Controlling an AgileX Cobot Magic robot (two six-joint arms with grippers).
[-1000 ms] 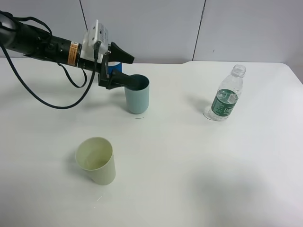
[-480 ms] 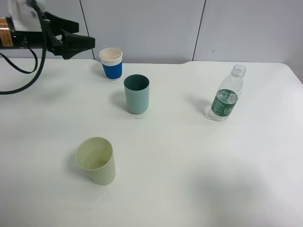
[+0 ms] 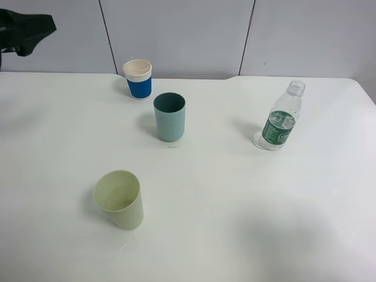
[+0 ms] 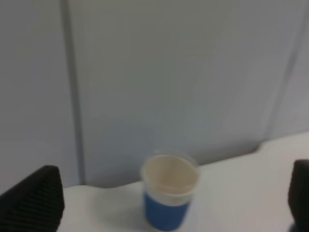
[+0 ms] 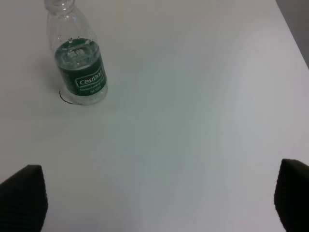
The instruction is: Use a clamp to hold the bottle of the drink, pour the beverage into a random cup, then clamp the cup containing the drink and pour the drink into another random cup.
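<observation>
Left gripper (image 3: 26, 29) now far from teal cup (image 3: 170, 117)

Looks like a lab or test room, not a home or kitchen. Plain white counter (image 3: 247, 223), bare and uniform. Behind it, flat grey wall panels (image 3: 176, 35) split by thin dark vertical seams, office-partition style. No decoration, appliances or furniture in view. On the counter only a few staged props, spaced well apart: a water bottle (image 3: 279, 117), a teal cup (image 3: 170, 117), a pale green cup (image 3: 120, 200), a blue-sleeved white cup (image 3: 138, 79). Black robot pincer (image 3: 26, 29) at the upper left edge fits a robotics test bench.
</observation>
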